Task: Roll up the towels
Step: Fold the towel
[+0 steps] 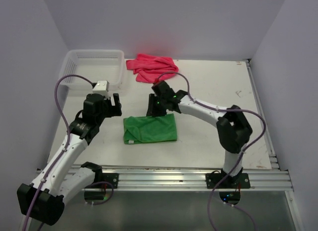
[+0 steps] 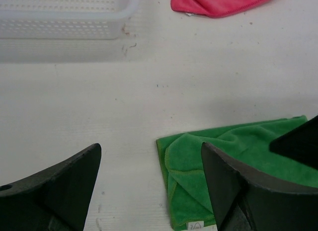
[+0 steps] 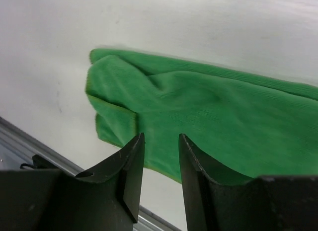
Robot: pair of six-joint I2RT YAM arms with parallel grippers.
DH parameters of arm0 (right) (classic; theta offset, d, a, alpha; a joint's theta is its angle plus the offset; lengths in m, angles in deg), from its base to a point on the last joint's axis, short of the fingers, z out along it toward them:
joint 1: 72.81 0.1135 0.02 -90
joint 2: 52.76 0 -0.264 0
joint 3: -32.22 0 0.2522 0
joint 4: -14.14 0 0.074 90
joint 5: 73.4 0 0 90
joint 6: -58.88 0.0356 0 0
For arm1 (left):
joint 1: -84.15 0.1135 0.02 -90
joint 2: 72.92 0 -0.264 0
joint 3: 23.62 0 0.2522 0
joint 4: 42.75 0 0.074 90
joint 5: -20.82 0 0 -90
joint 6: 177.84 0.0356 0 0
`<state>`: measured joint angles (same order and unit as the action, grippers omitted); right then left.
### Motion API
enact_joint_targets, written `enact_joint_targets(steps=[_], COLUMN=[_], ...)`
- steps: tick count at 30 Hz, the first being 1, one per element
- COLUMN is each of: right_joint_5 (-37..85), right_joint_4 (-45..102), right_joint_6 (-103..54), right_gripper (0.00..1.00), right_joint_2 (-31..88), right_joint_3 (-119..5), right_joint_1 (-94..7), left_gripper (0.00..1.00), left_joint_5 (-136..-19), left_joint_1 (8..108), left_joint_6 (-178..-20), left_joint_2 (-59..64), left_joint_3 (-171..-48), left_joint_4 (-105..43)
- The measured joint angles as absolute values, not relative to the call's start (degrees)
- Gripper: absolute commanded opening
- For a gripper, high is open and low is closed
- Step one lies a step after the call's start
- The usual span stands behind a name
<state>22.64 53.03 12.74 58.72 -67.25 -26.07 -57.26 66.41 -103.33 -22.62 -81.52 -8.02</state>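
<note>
The green towel lies folded flat in the middle of the table, its white tag at the near left corner. The pink-red towel lies crumpled at the back. My left gripper hovers open to the left of the green towel, and the towel's left edge shows between its fingers. My right gripper hangs over the green towel's far edge. Its jaws stand apart with nothing between them.
A white mesh basket stands at the back left, next to the pink-red towel. The metal rail runs along the table's near edge. White walls close in the left, back and right sides.
</note>
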Motion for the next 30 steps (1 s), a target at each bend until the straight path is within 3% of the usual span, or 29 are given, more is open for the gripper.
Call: enact_joint_targets(steps=[5, 8, 13, 24, 30], right_joint_5=[17.9, 16.08, 16.06, 19.36, 22.29], right_joint_4=[54.69, 54.71, 55.85, 54.67, 51.63], right_joint_6=[8.1, 5.85, 3.03, 0.56, 0.59], right_gripper=[0.29, 0.31, 0.3, 0.12, 0.08], right_joint_2=[42.85, 38.39, 40.14, 46.77, 49.02], right_joint_3=[-56.26, -52.11, -49.31, -50.01, -50.12], right_joint_1=[-34.62, -39.01, -42.16, -42.35, -41.57], left_gripper=[0.83, 0.82, 0.79, 0.69, 0.54], left_joint_5=[-62.74, -66.26, -68.36, -68.29, -67.88], left_joint_1=[66.41, 66.41, 66.41, 66.41, 66.41], left_joint_6=[-105.54, -108.29, -111.72, -114.3, -114.32], left_joint_2=[-15.69, -12.26, -8.54, 1.01, 6.52], left_joint_3=[-81.54, -81.52, -80.21, -76.6, -76.41], left_joint_4=[-8.37, -8.92, -12.85, -19.69, -22.86])
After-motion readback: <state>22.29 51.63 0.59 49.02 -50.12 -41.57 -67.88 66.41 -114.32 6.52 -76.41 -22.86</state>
